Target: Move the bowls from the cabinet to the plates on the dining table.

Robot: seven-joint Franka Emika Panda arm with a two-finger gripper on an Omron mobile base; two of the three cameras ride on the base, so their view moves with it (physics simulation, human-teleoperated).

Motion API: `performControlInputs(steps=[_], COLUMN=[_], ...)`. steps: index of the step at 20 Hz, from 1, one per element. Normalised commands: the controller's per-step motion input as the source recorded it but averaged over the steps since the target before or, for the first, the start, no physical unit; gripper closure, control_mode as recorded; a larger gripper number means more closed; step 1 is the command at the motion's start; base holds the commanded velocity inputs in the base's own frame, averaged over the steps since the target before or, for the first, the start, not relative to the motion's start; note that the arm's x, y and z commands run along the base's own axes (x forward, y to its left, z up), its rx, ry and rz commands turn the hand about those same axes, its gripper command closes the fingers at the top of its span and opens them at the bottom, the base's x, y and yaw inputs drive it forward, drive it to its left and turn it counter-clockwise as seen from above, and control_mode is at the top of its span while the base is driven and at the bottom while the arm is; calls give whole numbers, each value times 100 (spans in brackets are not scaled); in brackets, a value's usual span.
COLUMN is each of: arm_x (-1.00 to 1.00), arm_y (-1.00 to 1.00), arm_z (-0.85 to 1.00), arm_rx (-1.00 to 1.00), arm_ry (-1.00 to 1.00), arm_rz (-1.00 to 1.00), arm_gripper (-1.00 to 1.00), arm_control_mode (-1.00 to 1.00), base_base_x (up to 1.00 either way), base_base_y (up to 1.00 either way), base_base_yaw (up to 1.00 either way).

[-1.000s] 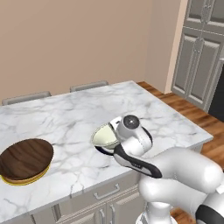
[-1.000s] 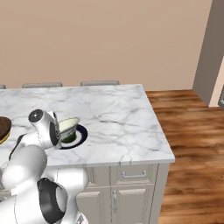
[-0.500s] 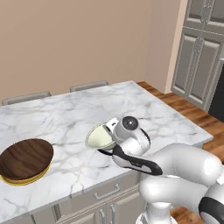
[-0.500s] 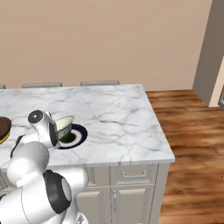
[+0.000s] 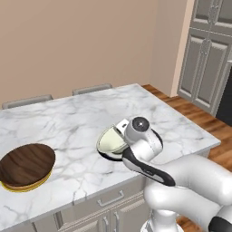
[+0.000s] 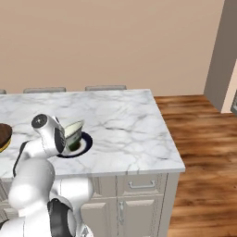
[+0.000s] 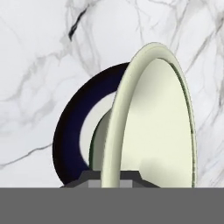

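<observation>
My gripper [image 7: 111,179] is shut on the rim of the pale green-cream bowl [image 7: 153,122], which is tipped steeply on edge over the white plate with the dark rim [image 7: 65,140]. I cannot tell whether bowl and plate touch. In the left base view the same bowl [image 5: 111,141] hangs at the hand near the dining table's [image 5: 81,118] front edge, over that plate [image 5: 105,157]. To the far left, the dark brown bowl [image 5: 27,164] sits on the yellow plate [image 5: 20,186]. The right base view has the green bowl [image 6: 74,131] over the dark-rimmed plate [image 6: 86,142].
Two chair backs [image 5: 90,88] stand behind the table's far edge. A grey-beige cabinet with tall panelled doors [image 5: 206,68] stands at the far right across the wood floor [image 6: 199,152]. Drawer fronts [image 5: 111,199] line the table's base below the arm.
The gripped green bowl swayed a little to one side and back over the dark-rimmed plate, its tilt changing slightly. The brown bowl and yellow plate stayed put.
</observation>
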Motion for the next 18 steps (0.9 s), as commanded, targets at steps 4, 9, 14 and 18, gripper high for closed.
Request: performControlInputs(steps=[4,9,14,18], arm_x=[0,-10,-13,-15], arm_y=[-39,-17,-32,-38], arm_z=[-89,-100,-88,-86], arm_rx=[0,0,8,10], arm_ry=[-16,-20,-23,-23], arm_rz=[0,2,7,8], arm_gripper=[100,-100,-100,-100], arm_control_mode=[-100,-100,-100,-100], base_base_x=[0,0,0,0], base_base_y=[0,0,0,0], base_base_yaw=[0,0,0,0])
